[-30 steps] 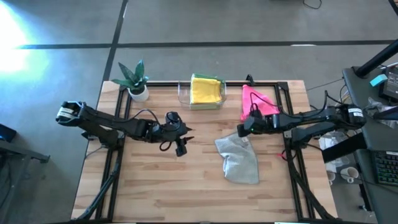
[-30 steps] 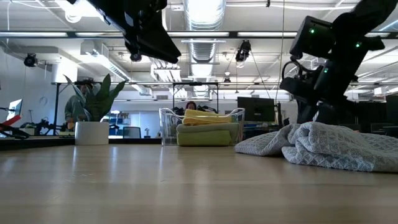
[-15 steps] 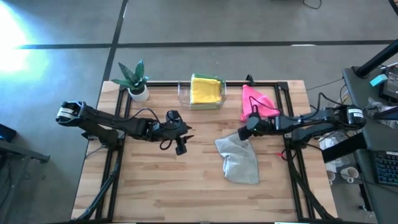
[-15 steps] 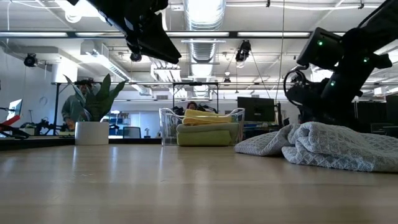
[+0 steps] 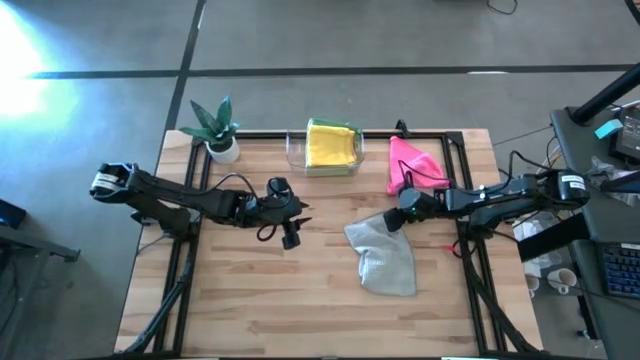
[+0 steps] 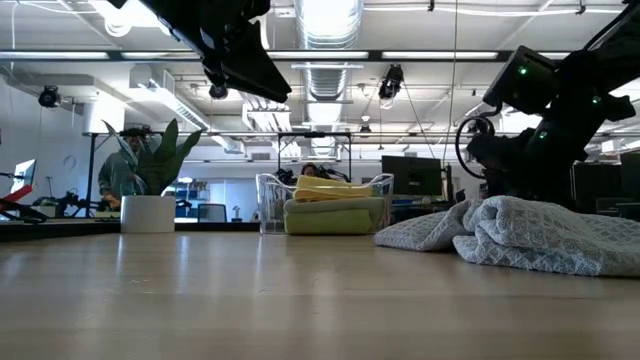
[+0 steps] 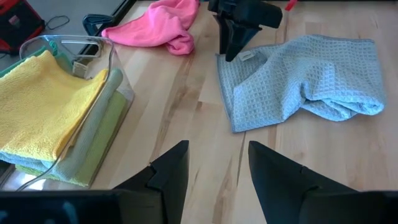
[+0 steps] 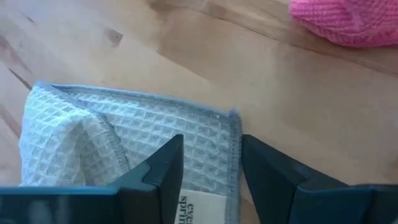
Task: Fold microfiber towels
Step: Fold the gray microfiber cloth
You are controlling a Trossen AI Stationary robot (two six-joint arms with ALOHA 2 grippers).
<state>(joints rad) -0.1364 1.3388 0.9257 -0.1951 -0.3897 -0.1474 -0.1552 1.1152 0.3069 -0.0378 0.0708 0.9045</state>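
A grey waffle-weave towel (image 5: 383, 258) lies crumpled on the table right of centre. My right gripper (image 8: 211, 155) is open and tilts down over its far corner, one finger over the cloth and one beyond the hem. A pink towel (image 5: 410, 165) lies bunched at the far right. A folded yellow towel (image 5: 333, 143) tops a stack of green towels (image 7: 93, 155) in the clear tray (image 7: 118, 81). My left gripper (image 7: 217, 152) hangs open and holds nothing, above the table left of centre (image 5: 291, 238). My right gripper straddles the grey towel's hemmed far corner (image 8: 235, 114), next to the sewn-in label, coming slanting down from the far right. The fingers (image 8: 168, 165) hide their own tips, so I cannot tell whether they touch the cloth. The towel lies slack on the table.
A potted plant (image 5: 215, 125) stands at the far left corner. The tray stands at the far edge, in the middle. Bare wood spreads between the two grippers and along the near edge. A black frame borders the table's sides.
My right gripper has sunk toward the grey towel's far corner and tipped more steeply downward, rolling a little as it went. The towel has stayed where it lay.
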